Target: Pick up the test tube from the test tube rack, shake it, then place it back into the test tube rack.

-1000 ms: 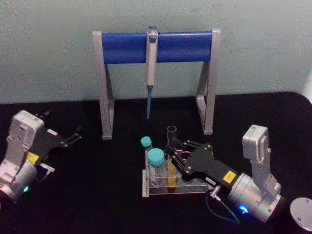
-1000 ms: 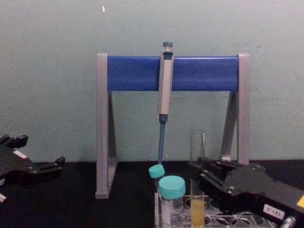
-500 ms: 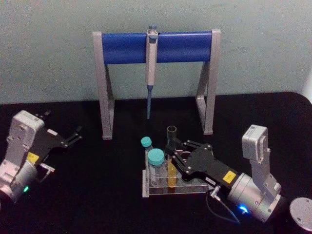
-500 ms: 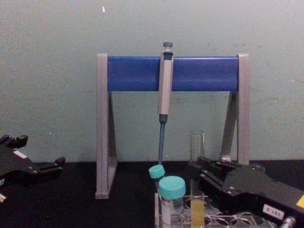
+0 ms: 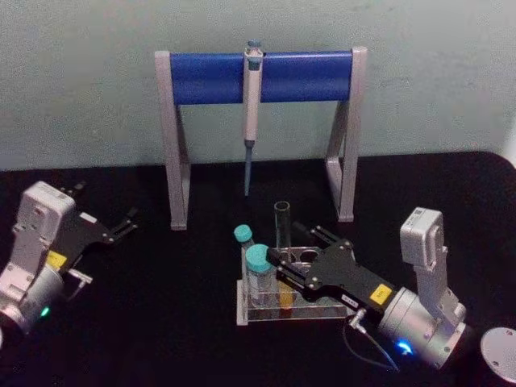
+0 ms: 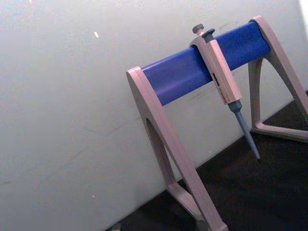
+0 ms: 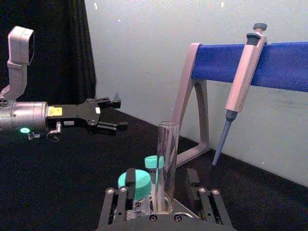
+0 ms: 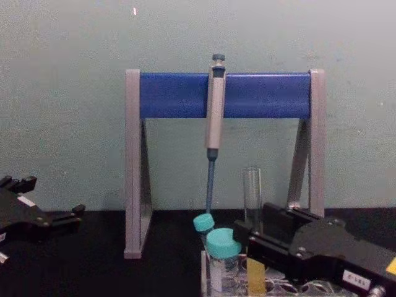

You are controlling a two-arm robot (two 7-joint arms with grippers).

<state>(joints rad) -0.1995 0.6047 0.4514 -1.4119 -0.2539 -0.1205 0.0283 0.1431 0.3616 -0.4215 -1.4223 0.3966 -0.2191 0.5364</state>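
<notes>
My right gripper [image 5: 284, 264] fingers bracket the test tube [image 5: 282, 222], not visibly clamped, in the test tube rack [image 5: 266, 313]. Next: pull away, leaving the tube there. Left gripper [image 5: 127, 222], spread, idles at nine.

No writing can be read anywhere. The right claw [image 5: 292, 256] carries a small yellow sticker [image 5: 381, 293] on its black body, and in the chest view a white label [image 8: 358, 279] with dark marks too small to make out. The left claw [image 5: 127, 223] bears a yellow sticker [image 5: 55, 260] and a white tag [image 8: 26, 202], both illegible. The pipette [image 5: 251, 113] shows no legible marking.
</notes>
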